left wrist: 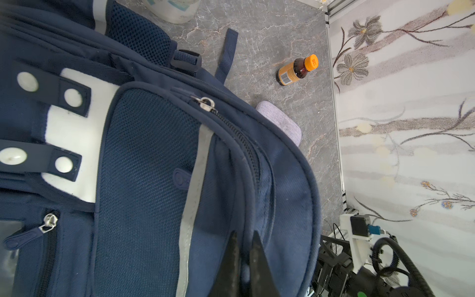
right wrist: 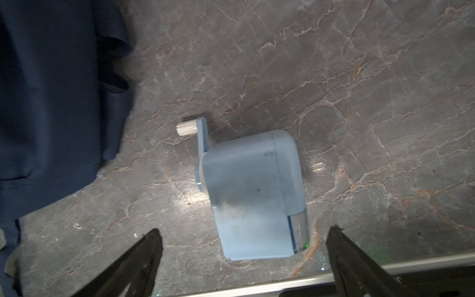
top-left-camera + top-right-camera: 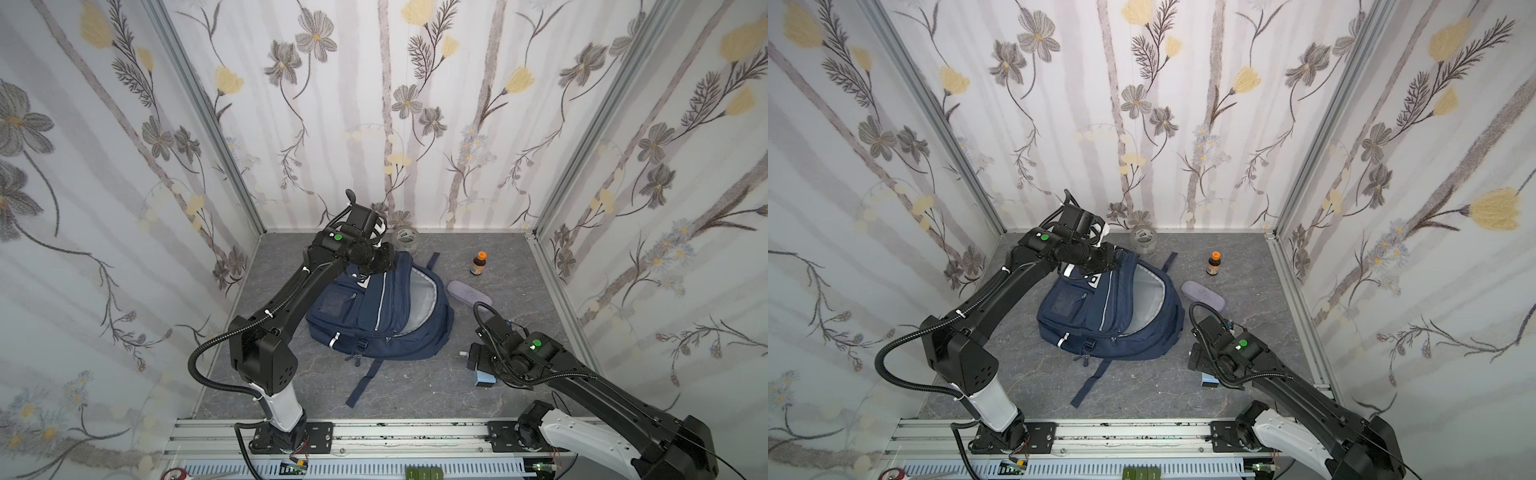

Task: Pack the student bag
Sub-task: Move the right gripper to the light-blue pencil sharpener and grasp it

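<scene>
The student bag (image 3: 386, 320) (image 3: 1113, 324) lies on the grey table, navy with white patches. Its main compartment gapes toward the right and shows pale lining (image 3: 422, 303). My left gripper (image 3: 384, 254) (image 3: 1109, 259) is at the bag's far top end. In the left wrist view my left gripper (image 1: 244, 237) is shut on a fold of the bag's (image 1: 144, 154) blue fabric beside the zip. My right gripper (image 2: 244, 230) hangs open over a pale blue crank pencil sharpener (image 2: 254, 195) (image 3: 484, 379) on the table, right of the bag (image 2: 51, 90), touching nothing.
A brown bottle with an orange cap (image 3: 478, 263) (image 1: 298, 70) and a lilac case (image 3: 467, 293) (image 1: 282, 120) lie right of the bag. A clear tape roll (image 3: 405, 239) stands by the back wall. A bag strap (image 3: 361, 386) trails toward the front rail. Walls close in on three sides.
</scene>
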Robot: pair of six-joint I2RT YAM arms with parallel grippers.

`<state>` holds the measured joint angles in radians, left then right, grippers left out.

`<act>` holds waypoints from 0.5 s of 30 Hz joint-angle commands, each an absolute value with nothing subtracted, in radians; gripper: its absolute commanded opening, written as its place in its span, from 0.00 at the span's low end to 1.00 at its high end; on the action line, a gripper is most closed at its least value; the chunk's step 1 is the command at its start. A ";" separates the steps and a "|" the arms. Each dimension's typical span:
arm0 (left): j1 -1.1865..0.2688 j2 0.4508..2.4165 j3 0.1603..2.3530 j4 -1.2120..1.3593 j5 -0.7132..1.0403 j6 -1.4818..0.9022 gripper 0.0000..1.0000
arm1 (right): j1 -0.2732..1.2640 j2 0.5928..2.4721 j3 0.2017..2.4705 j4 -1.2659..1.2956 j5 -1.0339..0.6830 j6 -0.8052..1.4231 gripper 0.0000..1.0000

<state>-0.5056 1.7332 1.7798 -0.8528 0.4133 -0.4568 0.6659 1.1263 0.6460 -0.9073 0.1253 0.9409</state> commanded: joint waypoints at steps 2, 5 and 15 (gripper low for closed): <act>-0.506 1.717 1.767 -0.883 0.438 -0.445 0.00 | 0.661 1.130 0.602 -0.809 0.096 0.916 0.94; -0.508 1.693 1.723 -0.854 0.451 -0.459 0.00 | 0.644 1.118 0.582 -0.799 0.093 0.892 0.92; -0.509 1.731 1.728 -0.910 0.490 -0.467 0.00 | 0.580 1.149 0.586 -0.790 0.085 0.779 0.78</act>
<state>-0.5087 1.7275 1.7306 -0.8402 0.4664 -0.4534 0.5812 1.1374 0.5850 -0.8234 0.0849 0.8219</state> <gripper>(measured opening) 0.062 0.787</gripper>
